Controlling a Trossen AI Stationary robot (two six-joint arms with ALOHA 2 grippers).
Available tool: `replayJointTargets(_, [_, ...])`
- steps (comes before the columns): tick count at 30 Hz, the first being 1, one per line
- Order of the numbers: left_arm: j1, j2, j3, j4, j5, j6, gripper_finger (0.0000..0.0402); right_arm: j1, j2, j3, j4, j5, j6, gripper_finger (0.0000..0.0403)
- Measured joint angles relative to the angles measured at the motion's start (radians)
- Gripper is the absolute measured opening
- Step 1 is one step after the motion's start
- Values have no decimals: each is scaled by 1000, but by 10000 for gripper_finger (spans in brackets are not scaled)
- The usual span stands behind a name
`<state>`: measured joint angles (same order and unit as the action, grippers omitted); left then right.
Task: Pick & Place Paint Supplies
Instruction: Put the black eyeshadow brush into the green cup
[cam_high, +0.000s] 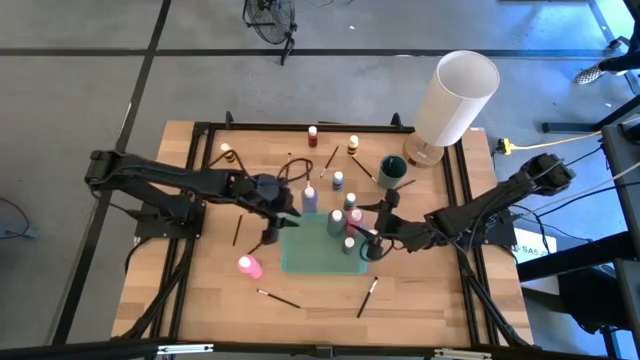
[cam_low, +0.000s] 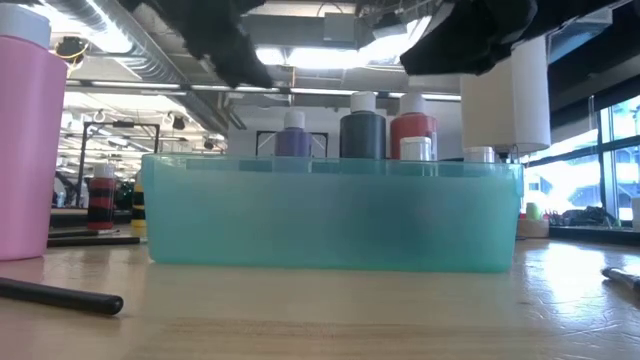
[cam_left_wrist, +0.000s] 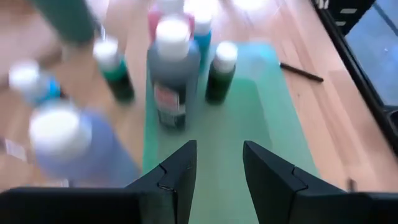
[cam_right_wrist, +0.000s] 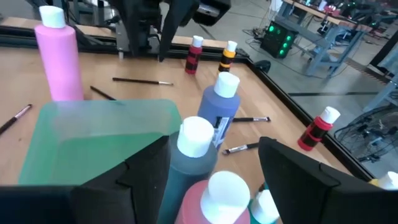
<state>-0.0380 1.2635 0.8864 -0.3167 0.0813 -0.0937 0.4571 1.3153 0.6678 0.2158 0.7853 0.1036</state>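
Note:
A teal tray (cam_high: 300, 255) sits mid-table. In its right part stand a grey bottle (cam_right_wrist: 191, 158), a red bottle (cam_right_wrist: 214, 202) and smaller ones. A purple bottle (cam_right_wrist: 219, 106) stands at the tray's far edge, and a tall pink bottle (cam_high: 249, 266) stands to its left. My left gripper (cam_left_wrist: 217, 168) hangs open above the tray's left part with nothing between its fingers. My right gripper (cam_right_wrist: 214, 180) is open at the tray's right edge. Its fingers stand on either side of the grey and red bottles, and I see no touch.
A large white cylinder (cam_high: 455, 100) and a dark green cup (cam_high: 392, 170) stand at the far right. More small bottles, red (cam_high: 312, 135), yellow (cam_high: 353, 146) and blue (cam_high: 338, 181), stand beyond the tray. Thin brushes (cam_high: 278, 297) (cam_high: 367, 297) lie on the near wood.

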Motion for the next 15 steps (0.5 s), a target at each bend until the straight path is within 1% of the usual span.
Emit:
replayJointTargets(2, [0,-33,0,-87,-3,-71,127,8,-9,0,-2,0,0,248])
replayJointTargets(4, [0,-55,0,-160,-27,-136,127,12,-10,0,2,0,-6,248])
replayJointTargets(6, [-1,-65,0,-241,-61,-189,127,12,-10,0,1,0,-14,248])
replayJointTargets(9, [-5,-71,0,-346,-63,-267,127,11,-10,0,0,0,-14,248])
replayJointTargets(12, [-21,-71,0,-405,-67,-345,127,11,-10,0,7,0,-14,248])
replayJointTargets(15, [-44,-52,0,-410,-110,-409,127,11,-10,0,9,0,-14,248])
